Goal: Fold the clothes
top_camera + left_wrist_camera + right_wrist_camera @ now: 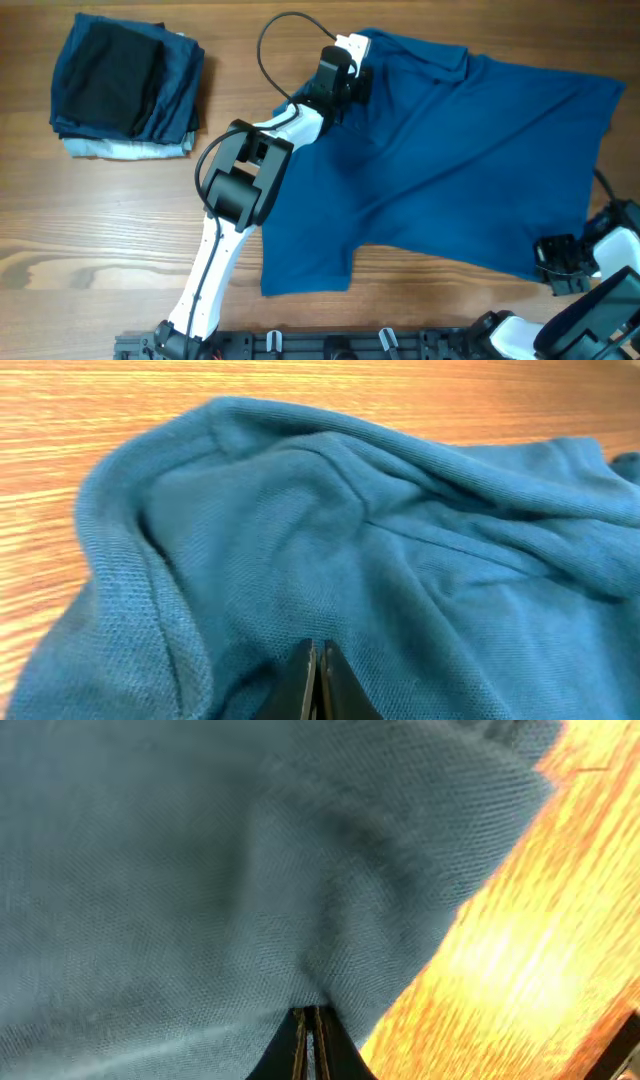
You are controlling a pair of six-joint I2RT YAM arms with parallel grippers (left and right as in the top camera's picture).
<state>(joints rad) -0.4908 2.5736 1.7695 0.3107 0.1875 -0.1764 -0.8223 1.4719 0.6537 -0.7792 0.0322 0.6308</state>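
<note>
Shirt (450,150) lay lengthwise across the counter (100,250), left pincer (315,660) clamped on its far-left edge, right pincer (310,1020) clamped on the near-right hem.

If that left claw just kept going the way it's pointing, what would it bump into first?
The blue shirt. The left gripper seems to have its jaws pinched on it, and bunched folds rise directly ahead; wooden table shows only beyond.

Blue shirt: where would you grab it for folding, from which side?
The blue shirt lies mostly flat, so pinch edges: collar end from above, hem corner from the near right. The left gripper and right gripper pinch there.
</note>
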